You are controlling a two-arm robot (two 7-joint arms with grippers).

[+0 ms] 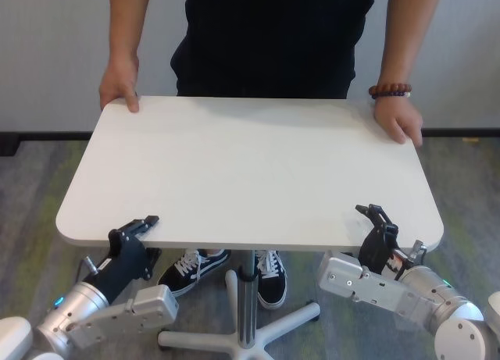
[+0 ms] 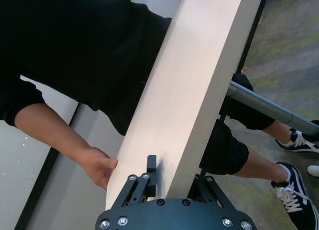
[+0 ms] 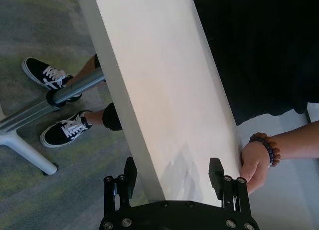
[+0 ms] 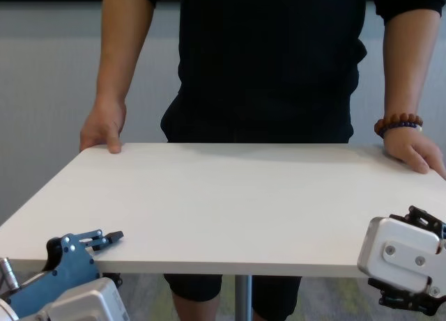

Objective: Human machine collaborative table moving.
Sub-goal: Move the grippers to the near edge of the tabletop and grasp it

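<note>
White rounded table (image 1: 250,165): left fingers (image 2: 152,166) pinch its edge, right fingers (image 3: 216,176) straddle it, apart.

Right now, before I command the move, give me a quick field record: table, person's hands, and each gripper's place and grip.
table: white top on a grey pole, level
person: stands at the far edge, one hand on each far corner, the bracelet hand on the robot's right
left gripper: at the near edge, left side, shut on the table edge
right gripper: at the near edge, right side, fingers straddle the edge with gaps showing, open
</note>
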